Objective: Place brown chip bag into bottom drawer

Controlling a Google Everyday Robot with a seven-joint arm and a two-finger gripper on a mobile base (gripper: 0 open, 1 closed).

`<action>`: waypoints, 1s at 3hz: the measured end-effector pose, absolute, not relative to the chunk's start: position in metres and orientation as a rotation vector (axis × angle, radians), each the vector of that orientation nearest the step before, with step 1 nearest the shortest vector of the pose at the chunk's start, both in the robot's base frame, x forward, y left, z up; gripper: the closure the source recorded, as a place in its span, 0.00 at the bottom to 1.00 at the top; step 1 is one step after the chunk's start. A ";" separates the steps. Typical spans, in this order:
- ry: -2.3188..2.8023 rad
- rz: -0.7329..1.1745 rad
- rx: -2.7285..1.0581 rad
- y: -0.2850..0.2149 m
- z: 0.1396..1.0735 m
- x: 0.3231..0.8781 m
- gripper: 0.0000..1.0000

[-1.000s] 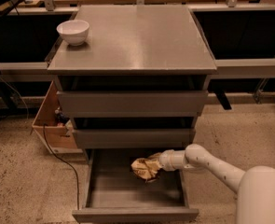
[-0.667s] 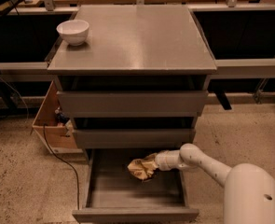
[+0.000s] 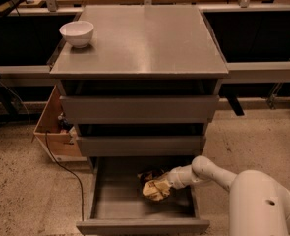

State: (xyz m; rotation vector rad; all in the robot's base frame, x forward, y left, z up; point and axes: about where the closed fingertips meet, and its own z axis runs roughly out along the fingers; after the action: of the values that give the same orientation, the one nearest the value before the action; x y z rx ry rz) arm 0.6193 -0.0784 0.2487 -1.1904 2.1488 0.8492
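Two fingers of the gripper [image 3: 167,181] open to release the crumpled brown chip bag [image 3: 154,189] inside the open bottom drawer [image 3: 116,200], right of centre; above, a white bowl [image 3: 76,33] sits on the cabinet top [image 3: 144,43], left rear corner.

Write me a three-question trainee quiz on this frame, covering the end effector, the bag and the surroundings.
1. True or false: the white bowl sits on the cabinet top.
2. The end effector, at the brown chip bag, is: A above the cabinet top; B over the floor; C within the open bottom drawer.
3. Fill in: seen in the picture, the brown box on the floor stands to the cabinet's ____.
Key: 1 true; 2 C; 3 left.
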 end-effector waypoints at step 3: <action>2.294 0.928 -1.148 -0.128 0.229 0.550 0.00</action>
State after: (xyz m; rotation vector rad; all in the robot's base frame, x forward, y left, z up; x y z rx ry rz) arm 0.5505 -0.1278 0.2295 -1.1482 2.2944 0.9276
